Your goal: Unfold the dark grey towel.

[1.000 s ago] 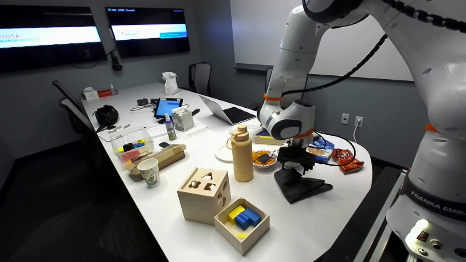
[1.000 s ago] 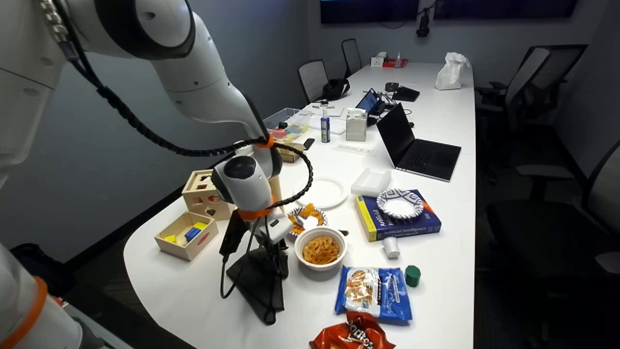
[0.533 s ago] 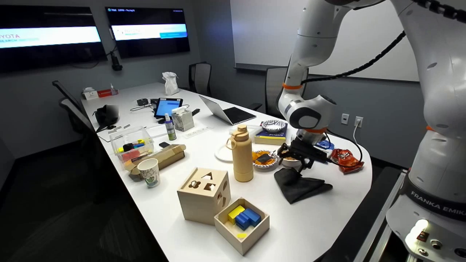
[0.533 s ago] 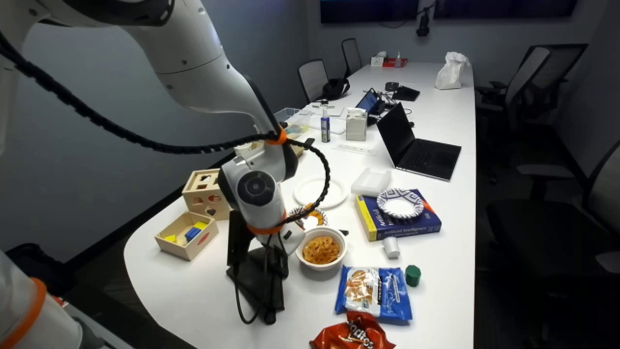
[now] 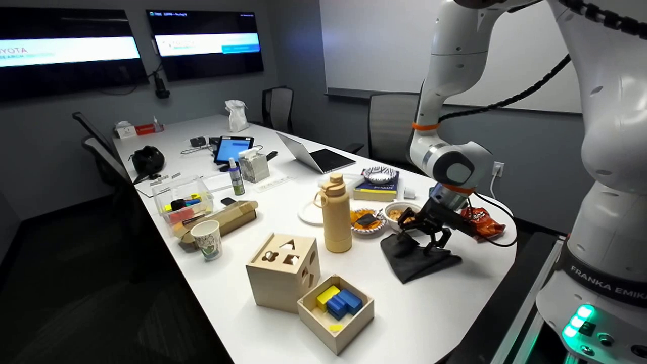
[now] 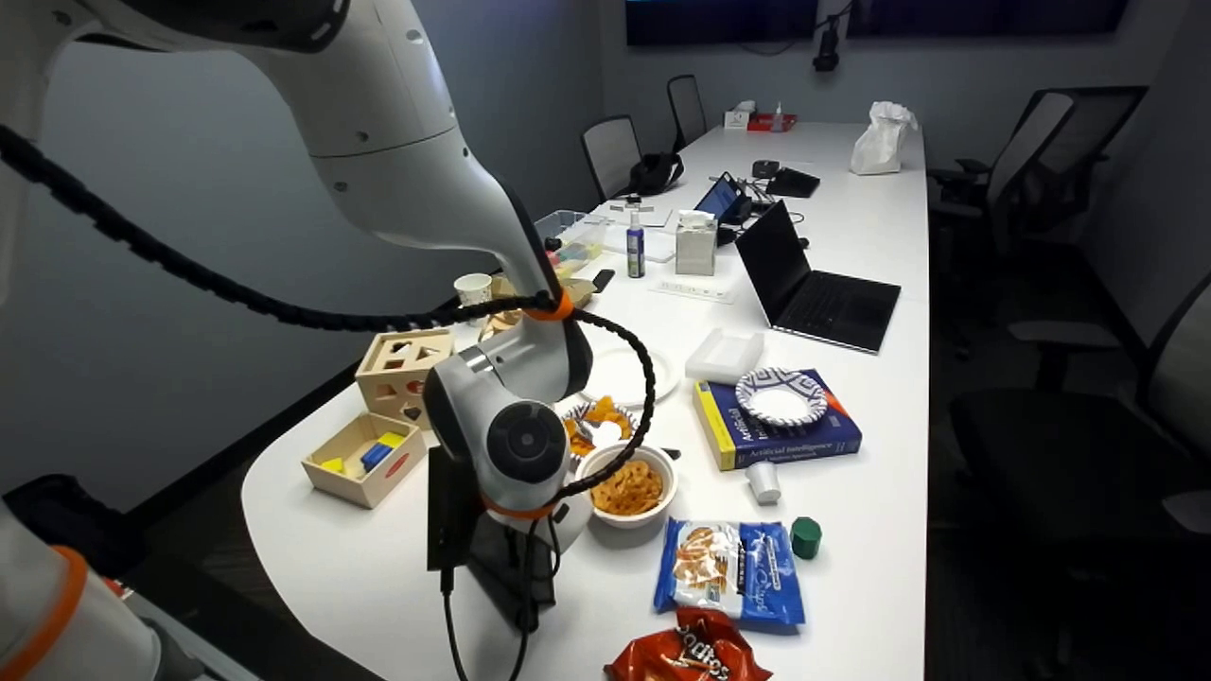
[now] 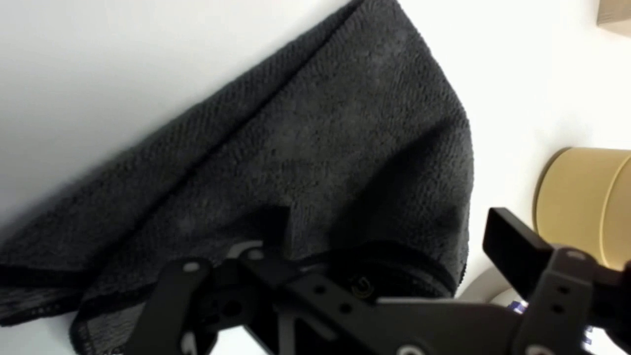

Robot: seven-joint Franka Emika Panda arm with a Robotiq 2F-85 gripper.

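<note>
At the left in an exterior view, a clear bin point(image 5: 167, 194) of coloured pieces point(image 5: 184, 216) sits by the left edge of the white tabletop point(image 5: 409, 323), a paper cup point(image 5: 207, 241) stands upright farther along that edge, and a cardboard box point(image 5: 232, 218) lies just behind the cup. A spray bottle point(image 5: 236, 178), a tablet point(image 5: 234, 149) and a tissue box point(image 5: 254, 168) follow farther back, with a white bag point(image 5: 237, 119) near the far right corner. Next come a wooden box point(image 5: 275, 283) with cut-out shapes and, just beside it, an open wooden tray point(image 5: 319, 326) holding blue and yellow blocks point(image 5: 343, 303). An open laptop point(image 5: 332, 161) rests near the right edge, and a tan bottle point(image 5: 337, 222) stands upright between the two long edges. Past the bottle, a patterned bowl point(image 5: 368, 232) holds orange chips point(image 5: 359, 217); a book point(image 5: 376, 192) lies behind it near the right edge, and a white bowl point(image 6: 629, 520) of brown snacks point(image 6: 624, 487) is just beside the chips. The dark grey towel point(image 5: 412, 265) lies folded near the tabletop's rounded end, its layers slightly offset along one side in the wrist view. The gripper point(image 5: 415, 242) points down at a slant over it, fingers point(image 7: 515, 244) released and spread wide; in the wrist view one shows over the towel and one past its edge, and I cannot tell whether the tips touch it. Farthest right on the tabletop, a crumpled red snack bag point(image 5: 482, 222) lies near where the right edge curves round.
</note>
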